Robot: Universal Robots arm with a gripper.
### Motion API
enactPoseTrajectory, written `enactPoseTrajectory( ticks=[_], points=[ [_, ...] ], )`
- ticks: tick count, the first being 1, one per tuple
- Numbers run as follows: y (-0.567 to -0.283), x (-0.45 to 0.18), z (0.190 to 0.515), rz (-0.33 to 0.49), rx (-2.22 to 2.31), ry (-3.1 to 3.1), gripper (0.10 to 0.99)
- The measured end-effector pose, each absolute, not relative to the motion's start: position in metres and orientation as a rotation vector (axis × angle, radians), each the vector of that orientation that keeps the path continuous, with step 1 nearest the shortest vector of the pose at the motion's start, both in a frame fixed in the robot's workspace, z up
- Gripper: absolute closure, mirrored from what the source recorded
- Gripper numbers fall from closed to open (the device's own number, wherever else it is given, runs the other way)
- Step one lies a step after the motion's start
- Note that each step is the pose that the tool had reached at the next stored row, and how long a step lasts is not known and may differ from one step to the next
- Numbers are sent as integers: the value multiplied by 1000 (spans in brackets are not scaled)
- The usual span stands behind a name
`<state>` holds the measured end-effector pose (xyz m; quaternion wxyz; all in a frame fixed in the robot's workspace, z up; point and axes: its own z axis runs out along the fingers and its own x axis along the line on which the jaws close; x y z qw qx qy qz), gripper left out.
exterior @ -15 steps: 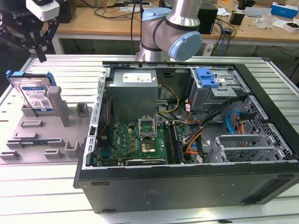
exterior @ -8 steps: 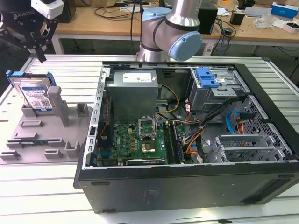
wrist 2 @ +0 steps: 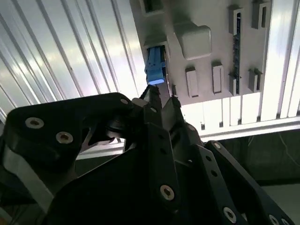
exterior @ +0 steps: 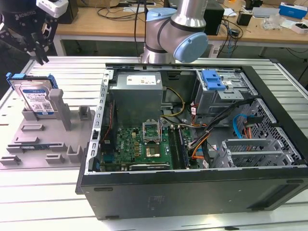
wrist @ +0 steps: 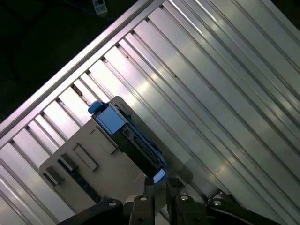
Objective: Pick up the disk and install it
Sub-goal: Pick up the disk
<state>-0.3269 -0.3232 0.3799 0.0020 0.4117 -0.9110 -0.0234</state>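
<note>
Exterior view: pincer (exterior: 42, 57) slightly open above disk (exterior: 36, 97); ribbed metal table (exterior: 33, 195), wooden desk (exterior: 98, 21) behind.

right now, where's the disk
The disk stands on edge in the grey holder at the exterior view's left, beside the open computer case, below the gripper.

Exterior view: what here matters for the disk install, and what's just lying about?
Job: disk, standing in the grey holder; gripper above it; open computer case.
Just there: power supply, motherboard, boxes on the back desk.
</note>
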Motion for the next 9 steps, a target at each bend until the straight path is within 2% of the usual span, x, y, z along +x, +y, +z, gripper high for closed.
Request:
enactPoseTrajectory(
  ticks=[1,2,5,7,8,9],
  points=[
    [-323,-327,380,-73,1340,-2835,729],
    [-323,-327,380,-73,1360,-2825,729],
    [-323,-327,380,-72,1452,-2777,549],
    [-323,-327,380,-71,1498,-2751,549],
    [-323,-327,380,-67,1532,-2730,486],
    [-323,-327,380,-63,1555,-2716,486]
  ],
)
